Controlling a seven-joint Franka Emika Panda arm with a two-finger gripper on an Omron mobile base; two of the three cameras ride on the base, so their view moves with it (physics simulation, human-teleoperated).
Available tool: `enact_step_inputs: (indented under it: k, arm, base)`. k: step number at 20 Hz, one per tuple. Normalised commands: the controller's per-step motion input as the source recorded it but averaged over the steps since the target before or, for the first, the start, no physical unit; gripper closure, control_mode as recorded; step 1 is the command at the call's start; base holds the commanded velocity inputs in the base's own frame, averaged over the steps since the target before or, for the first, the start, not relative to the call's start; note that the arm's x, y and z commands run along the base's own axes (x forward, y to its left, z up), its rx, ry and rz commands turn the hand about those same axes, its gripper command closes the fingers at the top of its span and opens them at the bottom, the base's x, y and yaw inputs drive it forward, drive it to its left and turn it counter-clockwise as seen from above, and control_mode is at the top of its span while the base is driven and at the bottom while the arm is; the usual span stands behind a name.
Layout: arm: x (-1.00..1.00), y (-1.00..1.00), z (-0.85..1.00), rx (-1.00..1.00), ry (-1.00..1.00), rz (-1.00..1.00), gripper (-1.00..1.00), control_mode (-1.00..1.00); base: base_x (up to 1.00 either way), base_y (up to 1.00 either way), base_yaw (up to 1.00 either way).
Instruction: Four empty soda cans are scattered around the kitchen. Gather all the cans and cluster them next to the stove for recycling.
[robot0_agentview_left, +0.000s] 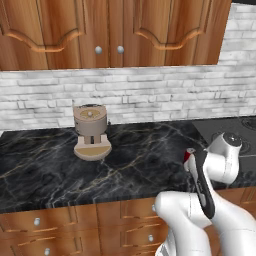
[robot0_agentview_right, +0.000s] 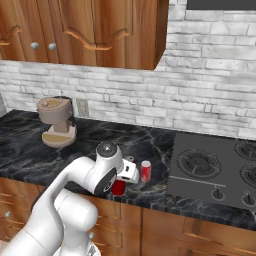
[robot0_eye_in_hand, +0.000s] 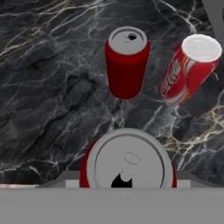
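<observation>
Claw (robot0_agentview_right: 119, 186) round red can (robot0_eye_in_hand: 127, 164), beside two other cans (robot0_eye_in_hand: 127, 61).

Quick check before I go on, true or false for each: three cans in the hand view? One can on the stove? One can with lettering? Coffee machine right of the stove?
1. Three soda cans show in the hand view. True.
2. One can rests on the stove. False: they stand on the black marble counter, left of the stove.
3. One lettered can bears white script on its side. True.
4. The coffee machine stands right of the stove. False: it stands far to the left, beyond the cans.
</observation>
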Motion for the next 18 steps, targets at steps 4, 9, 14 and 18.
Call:
enact_step_inputs:
  k: [4, 9, 14, 18]
  arm:
    - [0.08, 0.27, -0.44, -0.03, -0.07, 0.00, 1.00, -1.00]
    - [0.23, 0.31, -0.42, -0.06, -0.06, 0.00, 1.00, -1.00]
    - [0.30, 0.25, -0.47, -0.05, -0.04, 0.00, 1.00, -1.00]
    - [0.28, 0.20, -0.53, -0.04, -0.06, 0.00, 1.00, -1.00]
  base:
    - [0.00, 0.00, 0.00]
    - [0.00, 0.00, 0.00]
    - [0.00, 0.00, 0.00]
    - [0.00, 0.00, 0.00]
